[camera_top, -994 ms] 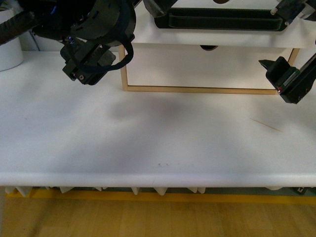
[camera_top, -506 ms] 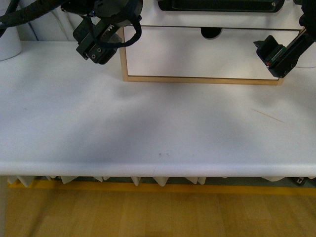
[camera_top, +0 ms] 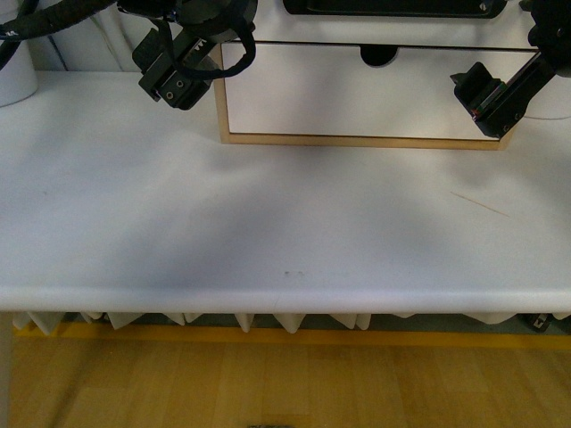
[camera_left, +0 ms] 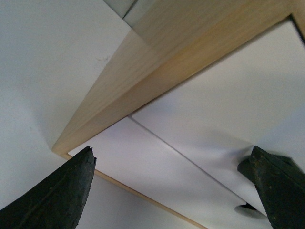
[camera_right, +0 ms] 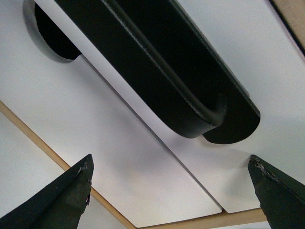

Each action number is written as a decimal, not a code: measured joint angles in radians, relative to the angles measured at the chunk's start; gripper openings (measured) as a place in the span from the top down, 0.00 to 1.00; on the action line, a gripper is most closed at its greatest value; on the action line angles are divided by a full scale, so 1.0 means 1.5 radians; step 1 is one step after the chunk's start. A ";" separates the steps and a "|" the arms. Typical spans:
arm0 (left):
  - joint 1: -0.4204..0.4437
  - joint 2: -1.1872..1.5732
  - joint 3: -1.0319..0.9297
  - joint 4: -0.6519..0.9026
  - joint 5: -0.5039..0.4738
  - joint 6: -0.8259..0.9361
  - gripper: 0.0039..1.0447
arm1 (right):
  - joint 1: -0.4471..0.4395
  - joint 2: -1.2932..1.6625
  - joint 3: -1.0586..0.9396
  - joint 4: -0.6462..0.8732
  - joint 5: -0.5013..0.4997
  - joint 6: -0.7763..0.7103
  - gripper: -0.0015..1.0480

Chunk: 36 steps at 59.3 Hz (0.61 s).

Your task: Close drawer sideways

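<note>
Both grippers have gone back toward the box along with the drawer over the last second. The left gripper [camera_top: 174, 67] now sits just beside the left front corner of the wood box [camera_top: 357, 140] and the right gripper [camera_top: 486, 98] is at its right front corner; a second ago both hung further out over the desk [camera_top: 268, 241]. Each is spread wide with nothing between the fingers. In the wrist views the left gripper [camera_left: 171, 157] faces the box corner and the right gripper [camera_right: 170, 162] faces the black handle [camera_right: 157, 71]. The drawer [camera_top: 401, 28] was sticking far out toward you, overhanging the lower drawer [camera_top: 357, 98]. Now its front sits in the box directly above that one, with the handle cut off by the top of the front view. The seam between the two fronts looks flat in the right wrist view, so I'd call it shut or very nearly. You can't see its top edge, so don't take flush as proven. I can't tell whether either gripper touches the box. Check the seam before you back off, and mind the right gripper: that close to the corner, it could nudge the whole box. The thin stick [camera_top: 482, 203] on the desk lies well apart from both.
</note>
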 joint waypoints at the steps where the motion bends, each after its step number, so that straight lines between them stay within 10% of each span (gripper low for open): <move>1: 0.001 -0.003 -0.004 0.001 0.000 0.000 0.05 | 0.000 -0.002 -0.002 0.000 -0.001 0.000 0.09; 36: 0.042 -0.441 -0.401 -0.027 -0.070 0.108 0.05 | -0.047 -0.476 -0.324 -0.094 -0.029 0.106 0.09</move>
